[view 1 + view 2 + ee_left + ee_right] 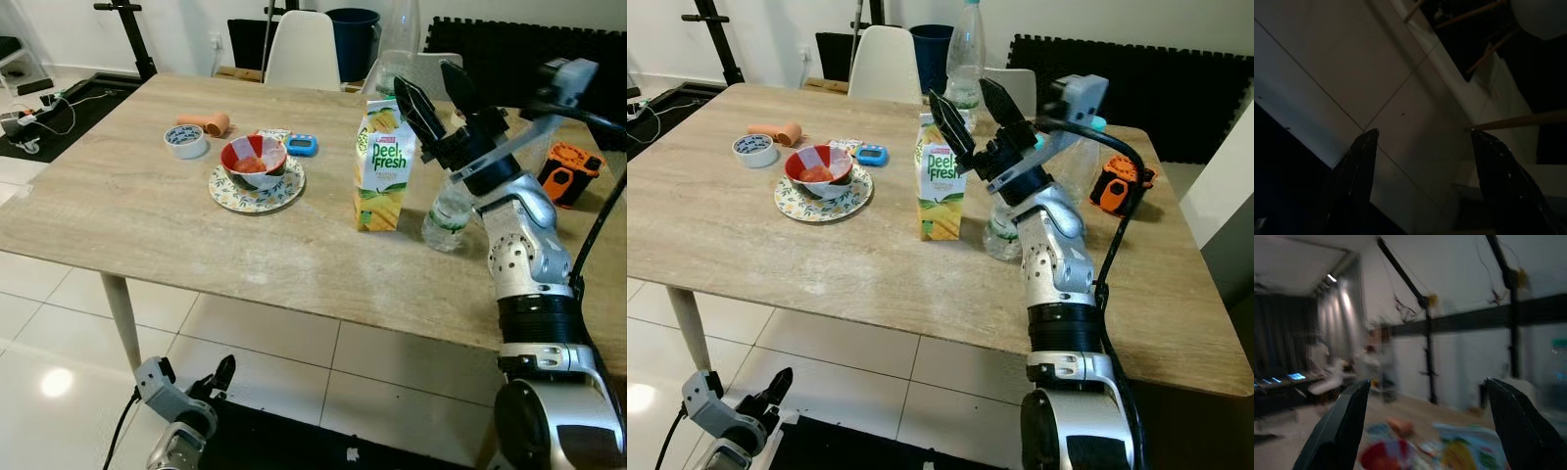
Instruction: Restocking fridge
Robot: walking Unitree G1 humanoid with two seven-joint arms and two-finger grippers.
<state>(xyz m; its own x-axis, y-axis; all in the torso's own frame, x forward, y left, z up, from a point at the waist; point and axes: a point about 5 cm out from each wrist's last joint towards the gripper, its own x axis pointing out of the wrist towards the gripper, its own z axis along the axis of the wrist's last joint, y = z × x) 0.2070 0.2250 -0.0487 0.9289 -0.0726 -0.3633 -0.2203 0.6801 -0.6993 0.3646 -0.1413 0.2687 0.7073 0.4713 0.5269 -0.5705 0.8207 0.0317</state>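
A pale wood-grain table [147, 211] is standing on glossy white floor tiles [59, 333], chairs and black mats lining the far wall. The right gripper [438, 90] is hovering, fingers spread, above the juice carton [383, 166] near the table's middle. A clear water bottle [448, 217] is sitting half-hidden behind the forearm. The left gripper [201, 377] is hanging, fingers parted, below the table edge

wooden table [147, 211] on white tiled floor [265, 343], white chair [302, 49] behind.
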